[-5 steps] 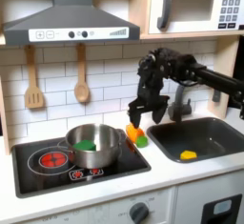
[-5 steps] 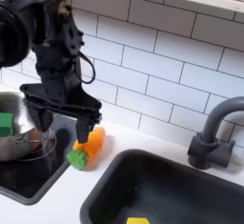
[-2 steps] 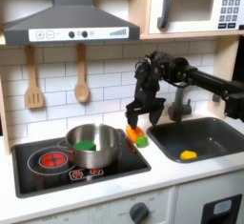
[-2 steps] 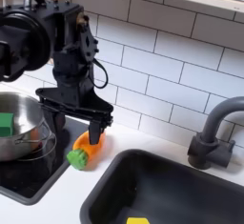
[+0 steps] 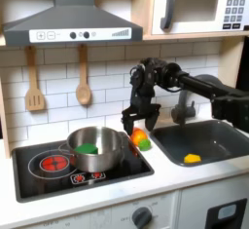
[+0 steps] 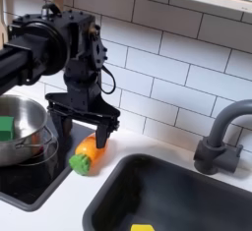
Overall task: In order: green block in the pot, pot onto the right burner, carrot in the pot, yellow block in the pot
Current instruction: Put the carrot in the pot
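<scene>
Orange with a small green tip, the carrot (image 5: 139, 138) is short and stubby, and it lies on the white counter (image 5: 185, 179) between the stove's right edge and the sink (image 5: 207, 141) in the first exterior view. In the second exterior view the carrot (image 6: 87, 154) lies tilted, green end toward the lower left, just beside the black stove (image 6: 30, 188).

The gripper (image 5: 134, 123) hangs directly above the carrot in the first exterior view, fingers pointing down. In the second exterior view the gripper (image 6: 73, 124) has its jaws spread, one finger (image 6: 98, 133) low at the carrot's upper end and the other over the pot's rim side; whether a finger touches the carrot cannot be told.

The pot (image 5: 94, 147) is shiny steel with low straight walls, and sits on the right burner of the stove in the first exterior view. Inside it lies the green block (image 5: 88, 148), a small bright green chunk. In the second exterior view the pot (image 6: 28, 142) is at the left edge, the green block (image 6: 6, 129) against its inner wall.

The yellow block (image 5: 192, 158) rests on the floor of the dark grey sink in the first exterior view. In the second exterior view a sliver of the yellow block (image 6: 142, 228) shows at the bottom edge, and the dark curved faucet (image 6: 222, 137) stands behind the sink (image 6: 157, 191).
</scene>
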Robot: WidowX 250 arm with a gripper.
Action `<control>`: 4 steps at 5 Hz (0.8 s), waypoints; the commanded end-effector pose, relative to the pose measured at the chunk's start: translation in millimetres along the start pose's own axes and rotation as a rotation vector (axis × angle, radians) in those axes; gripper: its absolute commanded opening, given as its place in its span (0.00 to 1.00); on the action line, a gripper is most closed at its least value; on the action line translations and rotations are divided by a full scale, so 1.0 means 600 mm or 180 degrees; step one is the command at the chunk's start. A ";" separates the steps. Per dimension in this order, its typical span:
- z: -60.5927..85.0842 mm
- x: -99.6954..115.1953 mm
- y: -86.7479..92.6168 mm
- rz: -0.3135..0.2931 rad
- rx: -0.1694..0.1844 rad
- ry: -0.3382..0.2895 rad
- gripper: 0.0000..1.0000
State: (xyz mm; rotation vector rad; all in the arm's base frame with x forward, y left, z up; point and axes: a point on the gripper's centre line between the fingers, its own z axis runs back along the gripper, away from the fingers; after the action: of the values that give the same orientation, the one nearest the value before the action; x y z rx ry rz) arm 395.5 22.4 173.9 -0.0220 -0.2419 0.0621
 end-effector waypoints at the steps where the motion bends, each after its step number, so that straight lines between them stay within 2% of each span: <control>1: -0.016 0.008 -0.005 -0.0045 0.0003 0.0050 1.00; 2: -0.022 0.004 -0.013 -0.0113 -0.0007 0.0083 1.00; 4: -0.037 0.006 -0.006 -0.0090 0.0012 0.0148 1.00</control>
State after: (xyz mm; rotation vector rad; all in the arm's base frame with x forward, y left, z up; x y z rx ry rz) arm 403.3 15.7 150.6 -0.0156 -0.1863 0.0244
